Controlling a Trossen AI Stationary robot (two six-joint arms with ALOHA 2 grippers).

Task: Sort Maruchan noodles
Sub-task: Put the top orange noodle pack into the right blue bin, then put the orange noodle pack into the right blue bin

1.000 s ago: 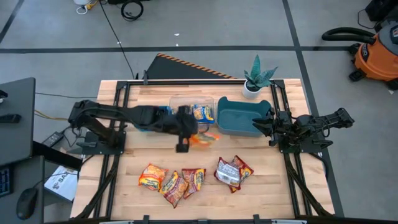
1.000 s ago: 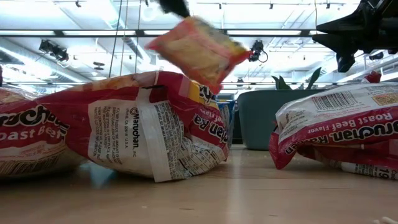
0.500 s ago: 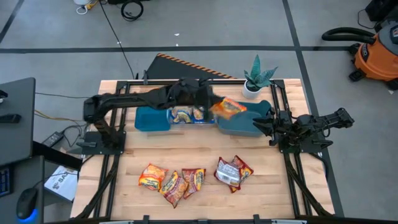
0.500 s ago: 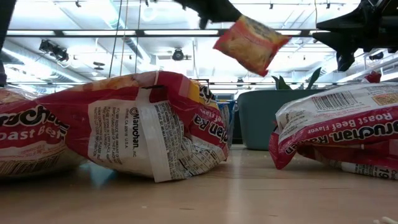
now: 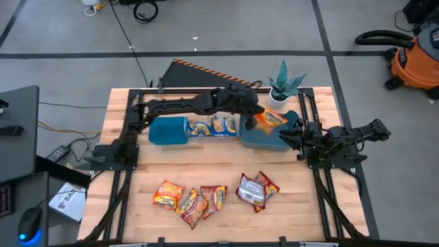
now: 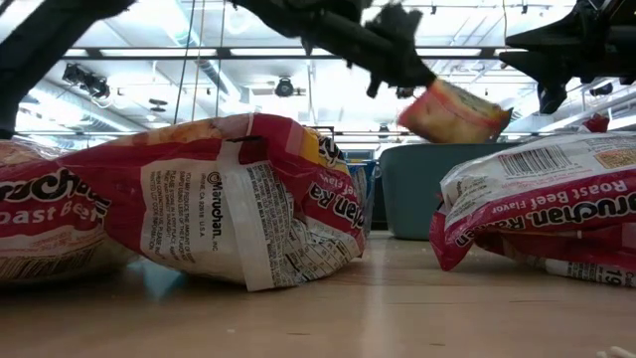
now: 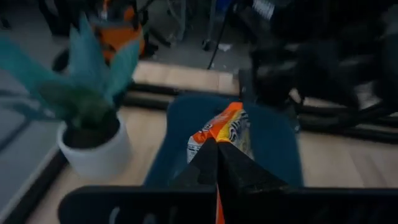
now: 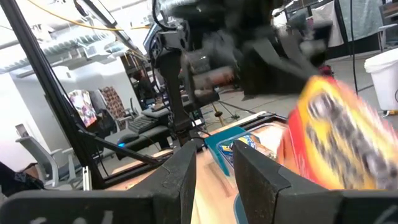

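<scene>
Left wrist view, left fingers [image 7: 217, 163] pinching orange packet [image 7: 221, 134] over teal bin [image 7: 277, 146], right fingers [image 8: 214, 165] narrowly parted.

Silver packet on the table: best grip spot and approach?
Come from above and pinch a raised crinkled edge of the silver packet. It lies flat, overlapping a red packet, so a side approach would shove both. The right hand waits nearest.

- Left gripper [image 5: 255, 118], clamped on an orange packet [image 5: 269, 119], hangs over the teal bin [image 5: 259, 136].
- Plant [image 5: 284, 85] stands just behind the bin.
- Right gripper [image 5: 291, 139] crowds the bin's right end.
- Bare board between bins and front packets [image 5: 212, 195].
</scene>
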